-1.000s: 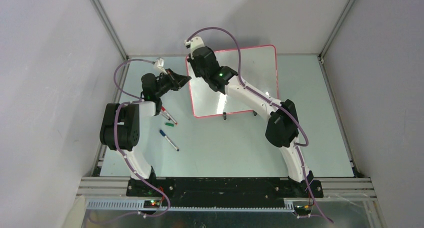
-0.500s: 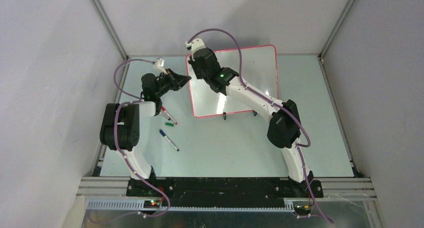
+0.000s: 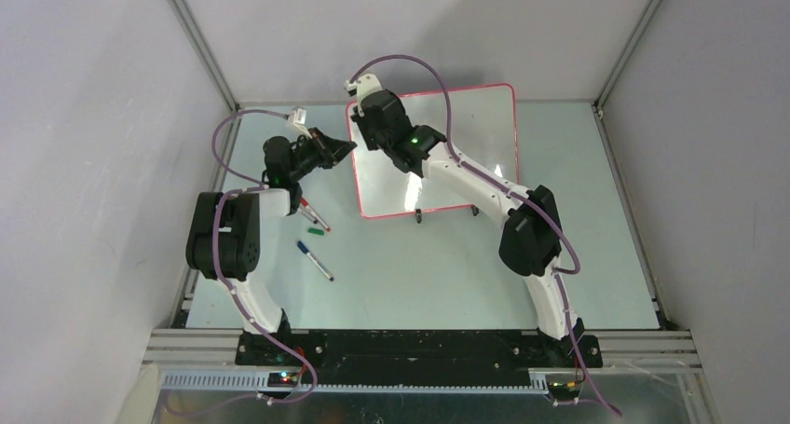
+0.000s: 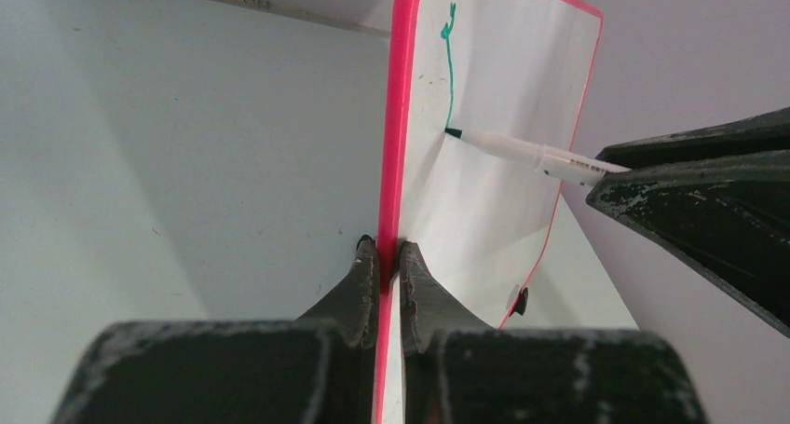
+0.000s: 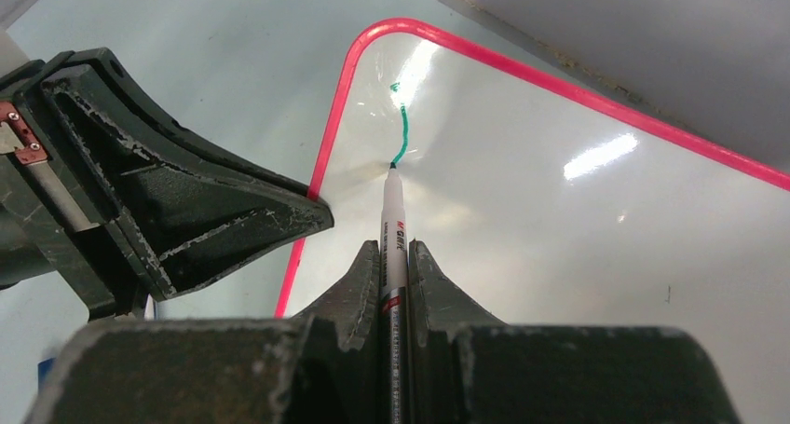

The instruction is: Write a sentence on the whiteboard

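Observation:
The whiteboard point(image 3: 466, 144) stands tilted at the back of the table, white with a red-pink rim. My left gripper point(image 4: 389, 252) is shut on its left rim point(image 4: 396, 163). My right gripper point(image 5: 395, 249) is shut on a white marker point(image 5: 392, 219), whose tip touches the board near the top left corner. Of the sentence, only one green stroke point(image 5: 402, 130) shows, a small hook with a line running down to the tip; it also appears in the left wrist view as a green stroke point(image 4: 449, 79). In the top view my right gripper point(image 3: 365, 135) hides the writing.
Three loose markers lie on the table left of the board: a red one point(image 3: 314, 213), a black-capped one point(image 3: 315, 226) and a blue-capped one point(image 3: 315, 261). The board's black foot point(image 3: 419, 216) rests on the table. Grey walls close in on three sides.
The right wrist has crept slightly down along the board. The left arm holds still.

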`<state>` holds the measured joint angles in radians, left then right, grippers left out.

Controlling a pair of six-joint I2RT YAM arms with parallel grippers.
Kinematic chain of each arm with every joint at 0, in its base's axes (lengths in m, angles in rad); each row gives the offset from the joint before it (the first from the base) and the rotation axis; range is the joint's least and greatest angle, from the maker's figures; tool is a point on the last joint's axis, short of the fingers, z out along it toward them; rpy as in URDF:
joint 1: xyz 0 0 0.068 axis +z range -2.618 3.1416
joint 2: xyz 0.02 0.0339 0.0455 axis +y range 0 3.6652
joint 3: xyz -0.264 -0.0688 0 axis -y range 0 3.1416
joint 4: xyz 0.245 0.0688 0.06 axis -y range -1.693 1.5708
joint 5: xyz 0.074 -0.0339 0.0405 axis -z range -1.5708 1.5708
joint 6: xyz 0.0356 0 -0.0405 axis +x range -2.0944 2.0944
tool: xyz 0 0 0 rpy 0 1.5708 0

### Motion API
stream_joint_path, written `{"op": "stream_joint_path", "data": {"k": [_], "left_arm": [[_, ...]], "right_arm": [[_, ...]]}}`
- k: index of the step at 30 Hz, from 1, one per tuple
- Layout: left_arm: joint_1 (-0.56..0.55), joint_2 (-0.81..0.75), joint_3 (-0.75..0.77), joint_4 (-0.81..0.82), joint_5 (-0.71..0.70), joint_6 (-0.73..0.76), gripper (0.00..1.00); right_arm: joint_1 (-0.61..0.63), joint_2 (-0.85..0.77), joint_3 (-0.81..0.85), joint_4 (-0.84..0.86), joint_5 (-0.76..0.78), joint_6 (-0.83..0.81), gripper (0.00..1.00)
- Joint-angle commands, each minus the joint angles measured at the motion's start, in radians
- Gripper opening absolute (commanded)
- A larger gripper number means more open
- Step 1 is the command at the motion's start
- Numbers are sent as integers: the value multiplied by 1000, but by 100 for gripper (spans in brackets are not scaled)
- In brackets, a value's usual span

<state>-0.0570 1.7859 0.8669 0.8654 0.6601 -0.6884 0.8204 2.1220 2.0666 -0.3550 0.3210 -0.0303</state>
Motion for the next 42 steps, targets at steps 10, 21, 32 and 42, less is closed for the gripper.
{"op": "stream_joint_path", "data": {"k": [10, 21, 32, 42], "left_arm": [[-15, -42, 12, 17, 6, 32, 0], [-17, -46, 6, 28, 7, 27, 0], [-18, -47, 0, 40, 4, 24, 0], [-17, -50, -3, 40, 4, 30, 0]], "right_arm": [[-8, -89, -2, -22, -37, 13, 0], [11, -259, -245, 244, 14, -33, 0], [8, -213, -231, 338, 5, -89, 0], [-1, -155, -136, 246, -11, -72, 0]]}}
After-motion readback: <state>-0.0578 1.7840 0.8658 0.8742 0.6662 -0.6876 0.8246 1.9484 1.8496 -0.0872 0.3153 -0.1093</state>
